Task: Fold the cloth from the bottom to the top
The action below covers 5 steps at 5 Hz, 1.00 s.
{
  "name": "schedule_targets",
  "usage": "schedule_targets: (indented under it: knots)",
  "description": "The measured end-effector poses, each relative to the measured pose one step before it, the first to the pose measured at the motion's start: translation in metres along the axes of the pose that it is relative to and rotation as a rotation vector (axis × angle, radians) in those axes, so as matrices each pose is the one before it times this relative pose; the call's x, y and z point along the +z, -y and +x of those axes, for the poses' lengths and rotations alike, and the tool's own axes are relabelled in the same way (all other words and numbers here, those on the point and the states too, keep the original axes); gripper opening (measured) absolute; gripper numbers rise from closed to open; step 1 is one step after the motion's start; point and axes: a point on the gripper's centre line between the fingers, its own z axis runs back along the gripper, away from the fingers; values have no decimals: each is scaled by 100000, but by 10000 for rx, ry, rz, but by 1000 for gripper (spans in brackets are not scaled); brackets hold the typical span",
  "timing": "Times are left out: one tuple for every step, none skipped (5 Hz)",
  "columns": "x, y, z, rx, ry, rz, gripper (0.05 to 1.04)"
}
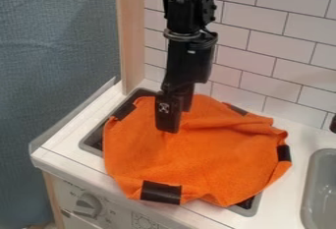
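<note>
The orange cloth (197, 161) lies spread and wrinkled over the recessed stove top, with black patches along its edges: one at the front, one at the right, one at the back left and one at the back right. Its front edge lies just short of the counter's front. Folds run across its back right part. The black gripper (172, 119) hangs down over the back left-middle of the cloth, its lower end in front of the cloth's surface. Whether it touches the cloth cannot be told.
Around the cloth show the stove's grey rim (87, 143) and the white counter (72, 147). A grey sink (320, 188) sits at the right edge. A wooden post (130, 36) and a white tiled wall (263, 41) stand behind. Below the front edge is a knob (87, 205).
</note>
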Motion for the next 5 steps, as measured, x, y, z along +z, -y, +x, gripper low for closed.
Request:
schedule_targets:
  knots:
    - [-881, 206, -123, 220, 19, -315, 999]
    - [40, -1257, -1864, 1705, 504, 135, 999]
    - [-441, -2360, -1637, 2064, 131, -126, 999]
    - [33, -2738, -1636, 2326, 303, 422, 999]
    - [130, -2886, -1930, 2051, 61, 1037, 999]
